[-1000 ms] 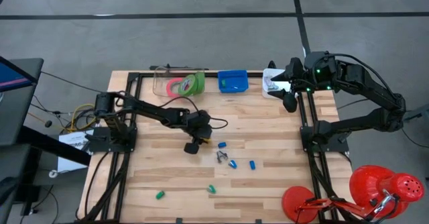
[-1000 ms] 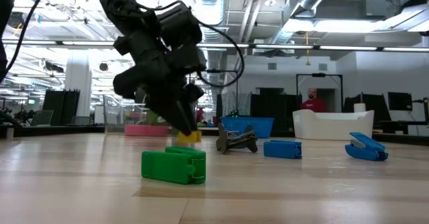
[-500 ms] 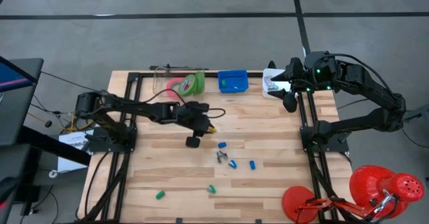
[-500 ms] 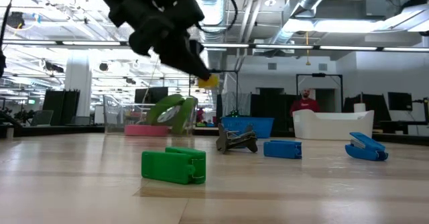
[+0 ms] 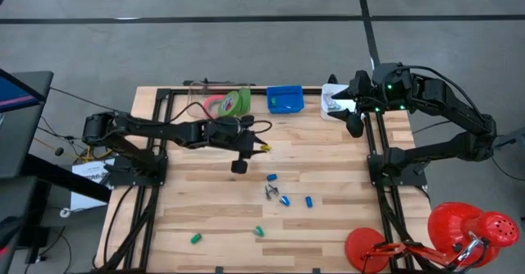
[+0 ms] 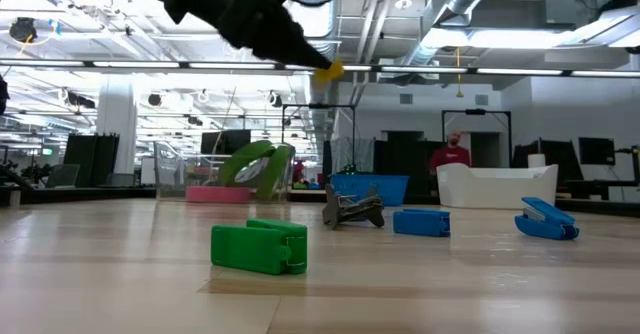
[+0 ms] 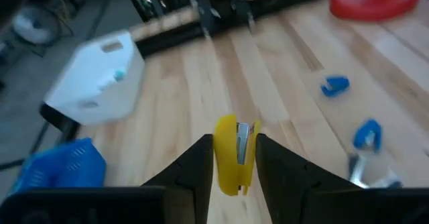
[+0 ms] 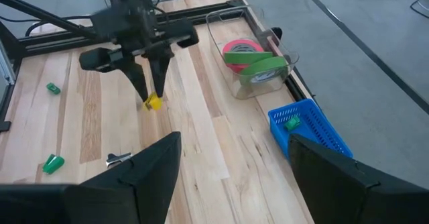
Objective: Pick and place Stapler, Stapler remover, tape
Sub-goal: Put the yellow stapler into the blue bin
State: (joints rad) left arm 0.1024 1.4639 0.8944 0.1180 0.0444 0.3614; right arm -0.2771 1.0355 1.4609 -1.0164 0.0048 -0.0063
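Observation:
My left gripper (image 5: 253, 147) hangs above the middle of the table, shut on a small yellow stapler (image 7: 234, 155), which also shows in the low view as the yellow stapler (image 6: 328, 71). Blue staplers (image 5: 285, 200), a metal staple remover (image 5: 269, 192) and green staplers (image 5: 257, 230) lie flat on the table. The tape rolls (image 5: 230, 103), one pink-red and two green, sit in a clear bin (image 8: 249, 58) at the far edge, the green ones leaning. My right gripper (image 8: 234, 177) is open, held above the far right corner near a white tub (image 5: 333, 102). My left gripper pinches the yellow stapler's two long sides (image 7: 226, 158) between its fingers. Only the free ends of the fingers (image 6: 300, 56) are on it. They slant down from the table's left side. The stapler is lifted clear, high above the table.
A blue basket (image 5: 285, 99) stands at the far edge between the clear bin and the white tub. Black frame rails run along the table's left and right sides. A red lamp (image 5: 459, 229) sits on the table at the near right corner. A person (image 6: 455, 154) stands far behind the table.
My left gripper has risen from the table with the yellow stapler in its fingers and has moved toward the far edge and a little right. The stapler, low near the table a second ago, now hangs high above it. The right arm has kept still.

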